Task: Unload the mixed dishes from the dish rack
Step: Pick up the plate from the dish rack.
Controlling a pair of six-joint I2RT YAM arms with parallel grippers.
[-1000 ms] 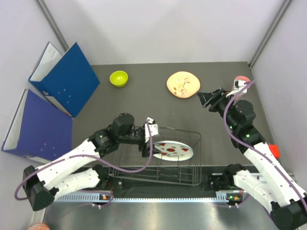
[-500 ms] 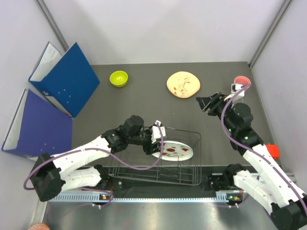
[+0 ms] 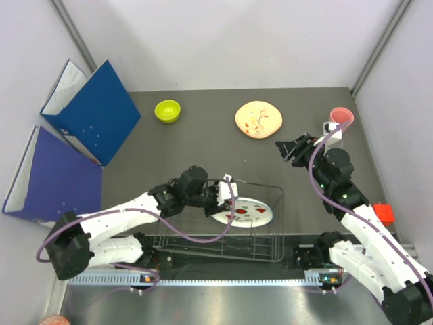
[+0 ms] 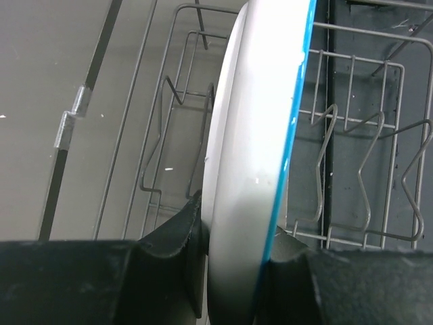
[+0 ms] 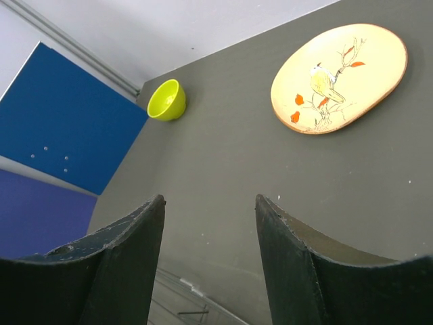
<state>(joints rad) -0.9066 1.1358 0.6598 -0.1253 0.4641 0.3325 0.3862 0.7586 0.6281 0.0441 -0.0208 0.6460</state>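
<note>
White plate, rim inside left pincer

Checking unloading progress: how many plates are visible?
2: white plate stands in the dish rack, pinched by the left gripper; orange-tan plate lies on the table beyond. None look hidden.

white round plate with red marks edge-on in left wrist view, cut off top and bottom, face unseen; left gripper hides its left rim from above; salmon-pink plastic cup partly behind purple cable
</note>
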